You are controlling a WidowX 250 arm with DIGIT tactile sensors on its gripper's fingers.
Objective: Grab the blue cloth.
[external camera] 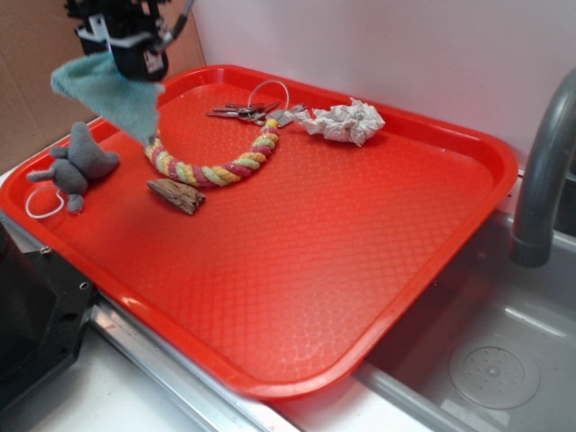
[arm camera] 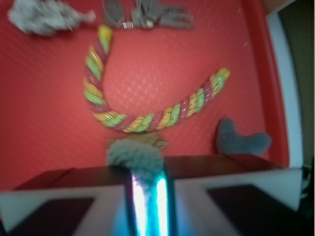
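Exterior view: the end effector (external camera: 135, 56) is seen at the far left, raised above the red tray (external camera: 360, 297). The blue cloth (external camera: 112, 94) is pinched in it and hangs clear of the tray surface, draping down and slightly right to a point just above the near end of the braided rope (external camera: 220, 166). The long axis of the cloth runs diagonally, from the upper left down to that hanging tip. Below and to the left a grey plush toy (external camera: 76, 166) lies on the tray, with a piece of wood (external camera: 177, 194) near the rope's left end. Keys (external camera: 247, 112) and a crumpled paper towel (external camera: 346, 121) are noted along the far edge. A grey faucet (external camera: 544, 180) and sink are at the right.

Wrist view: the jaws are drawn narrow, with a tuft of the blue cloth (arm camera: 135, 160) held between them and bulging just beyond the fingertips. The cloth therefore lies directly at the end effector, not offset to either side. The rope (arm camera: 142, 108) curves across the tray underneath; the plush toy (arm camera: 241, 141) is at the right. The picture is blurred.

Judgement: the grab appears accomplished; any coming move is judged to depend only on the pinch holding, since much of the cloth hangs free below.
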